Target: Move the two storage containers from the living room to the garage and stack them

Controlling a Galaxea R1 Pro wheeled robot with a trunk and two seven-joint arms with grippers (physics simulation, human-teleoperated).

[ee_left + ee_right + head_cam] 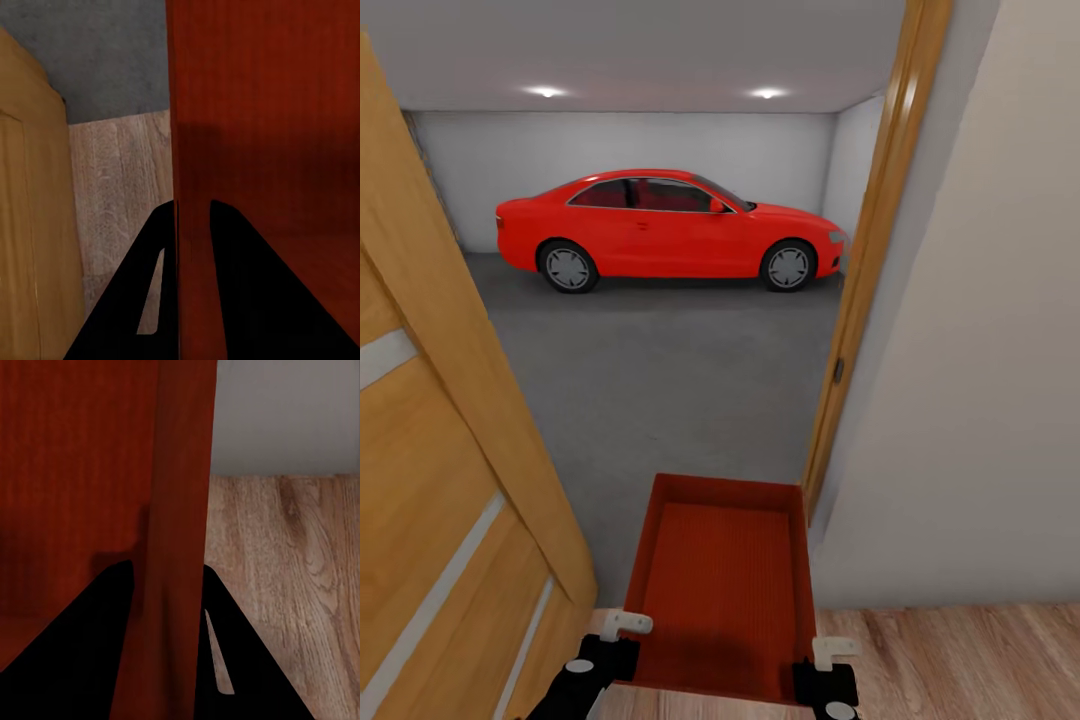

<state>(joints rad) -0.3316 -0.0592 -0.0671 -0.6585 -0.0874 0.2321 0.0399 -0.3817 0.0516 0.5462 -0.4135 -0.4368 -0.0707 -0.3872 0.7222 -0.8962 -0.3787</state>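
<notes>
Beyond the open doorway lies the garage [660,140], with plain white walls, two ceiling spotlights [546,91] and a dark grey concrete floor [660,370] on which one red car [665,228] stands side-on against the far wall. One wooden door [430,450] leans in close on the left and the door frame [865,260] with a pale wall [980,400] closes in on the right, leaving a narrow passage. Light wood-plank flooring [960,660] shows at the near right. One storage container [722,585] is in view, held low between both arms at the threshold, its far end reaching over the concrete: a plain orange-red rectangular bin with low straight walls, a finely ribbed bottom and no lid. The left gripper [191,247] is clamped on its left wall, one finger on each side, and the right gripper [169,607] grips the right wall likewise.
</notes>
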